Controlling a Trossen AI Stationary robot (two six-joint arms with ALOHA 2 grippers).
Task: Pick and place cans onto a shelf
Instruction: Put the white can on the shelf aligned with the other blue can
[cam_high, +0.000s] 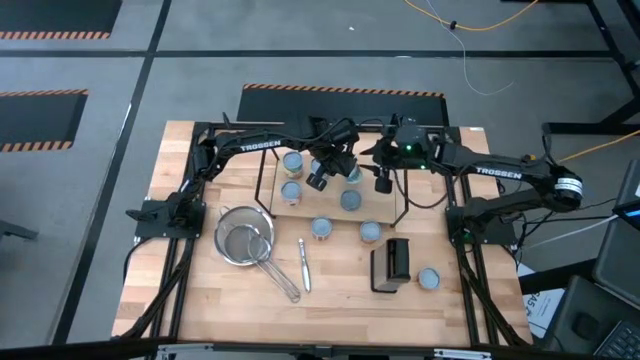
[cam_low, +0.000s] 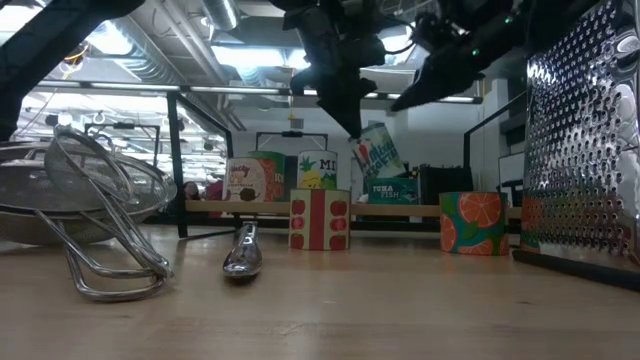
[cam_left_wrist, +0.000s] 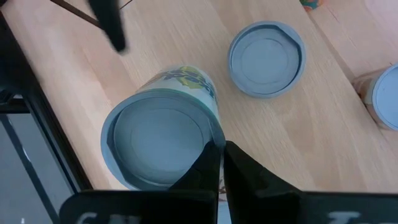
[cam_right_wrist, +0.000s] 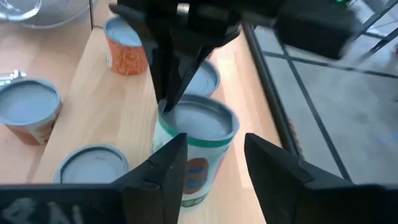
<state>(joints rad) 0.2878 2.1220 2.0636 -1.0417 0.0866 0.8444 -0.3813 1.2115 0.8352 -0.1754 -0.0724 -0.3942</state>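
The shelf (cam_high: 375, 205) stands at the table's middle, a wooden board between black wire end frames. My left gripper (cam_left_wrist: 219, 144) is shut on a tilted can (cam_left_wrist: 163, 130) with a pale blue top and a green-and-white label, held above the board. My right gripper (cam_right_wrist: 214, 146) is open, with its fingers still short of that same can (cam_right_wrist: 198, 140). Other cans stand upright on the board (cam_high: 292, 162) (cam_high: 291, 190) (cam_high: 351, 200). More cans stand on the tabletop (cam_high: 321, 228) (cam_high: 370, 232) (cam_high: 428, 278). My left gripper pinches the can's top rim (cam_left_wrist: 208, 134) between its two shut fingers, one inside the rim and one outside. The fingers come from above, slanting down. The can hangs tilted below them (cam_low: 375, 150), off the shelf board. My right gripper: its fingers do not touch the can.
A metal mesh strainer (cam_high: 245, 238) lies left of the shelf, with a spoon (cam_high: 304, 265) beside it. A perforated grater (cam_low: 585, 140) stands near the front right. The shelf's wire end frames (cam_high: 262, 180) (cam_high: 403, 195) rise beside both grippers.
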